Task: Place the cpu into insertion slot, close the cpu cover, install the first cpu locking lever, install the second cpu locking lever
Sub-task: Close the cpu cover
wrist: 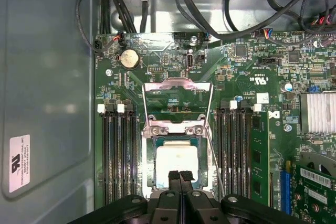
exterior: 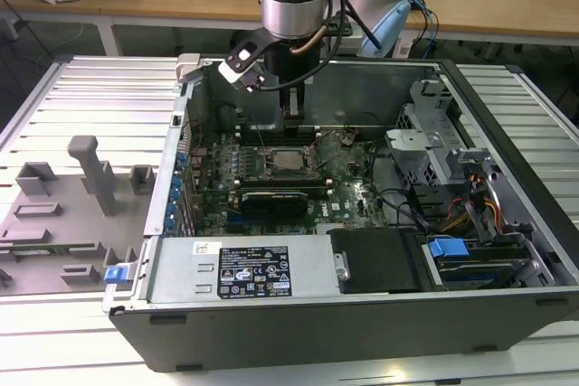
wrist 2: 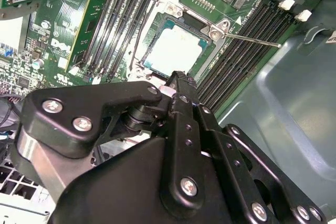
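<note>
The arm reaches down into an open case (exterior: 362, 309) lying on a slatted worktop (exterior: 81, 88). In the exterior view the fingers (exterior: 291, 117) hang over the middle of the green board (exterior: 348, 192), and the cpu (exterior: 289, 162) lies at 6 o'clock from them.

The fingers are pressed together with nothing between them, as both wrist views show (wrist: 177, 178) (wrist 2: 181, 80). Their tips stand over one edge of the cpu; whether they touch it I cannot tell.

The cpu (wrist: 177, 160) (wrist 2: 173, 51) lies flat in the slot (wrist: 149, 153), silvery top up, with the dark rim framing it all round. The cover (wrist: 177, 86) is open, swung back on its hinge at the side of the slot away from the fingers, and the board shows through its window. A thin lever (wrist: 215, 166) (wrist 2: 252, 39) is unlatched, slanting out over the black memory slots (wrist: 118, 156) that flank the slot.

In the exterior view a black card (exterior: 276, 198) lies at 6 o'clock from the cpu, and a blue tab (exterior: 447, 247) at 4 o'clock from it. Grey fixtures (exterior: 86, 174) stand on the worktop at 9 o'clock from the case.
</note>
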Controlling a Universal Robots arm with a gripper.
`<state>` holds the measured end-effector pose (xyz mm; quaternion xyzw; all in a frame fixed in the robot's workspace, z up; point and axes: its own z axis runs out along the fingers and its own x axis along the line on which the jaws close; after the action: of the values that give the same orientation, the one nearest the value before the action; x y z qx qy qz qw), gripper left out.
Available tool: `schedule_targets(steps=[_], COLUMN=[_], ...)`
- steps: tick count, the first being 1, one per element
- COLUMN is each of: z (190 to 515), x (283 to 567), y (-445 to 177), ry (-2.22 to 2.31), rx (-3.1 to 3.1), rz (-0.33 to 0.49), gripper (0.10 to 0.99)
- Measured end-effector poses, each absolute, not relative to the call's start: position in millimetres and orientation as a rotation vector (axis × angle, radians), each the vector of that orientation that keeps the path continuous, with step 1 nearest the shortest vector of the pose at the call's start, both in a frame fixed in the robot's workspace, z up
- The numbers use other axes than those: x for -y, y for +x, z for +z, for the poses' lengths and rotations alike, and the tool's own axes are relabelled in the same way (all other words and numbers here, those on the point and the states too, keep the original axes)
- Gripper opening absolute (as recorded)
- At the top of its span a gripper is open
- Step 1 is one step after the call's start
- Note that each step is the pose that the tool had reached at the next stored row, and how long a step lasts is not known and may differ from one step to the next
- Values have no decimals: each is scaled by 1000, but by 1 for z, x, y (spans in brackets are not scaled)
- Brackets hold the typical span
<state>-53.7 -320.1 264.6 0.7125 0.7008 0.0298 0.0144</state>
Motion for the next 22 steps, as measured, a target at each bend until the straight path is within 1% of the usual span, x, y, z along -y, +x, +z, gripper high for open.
schedule_targets(steps=[8,22], z=[269,269], x=[320,320], y=[-54,14], ry=[2218,2227], rx=[-2182,-2190], rz=[93,75], gripper=[106,106])
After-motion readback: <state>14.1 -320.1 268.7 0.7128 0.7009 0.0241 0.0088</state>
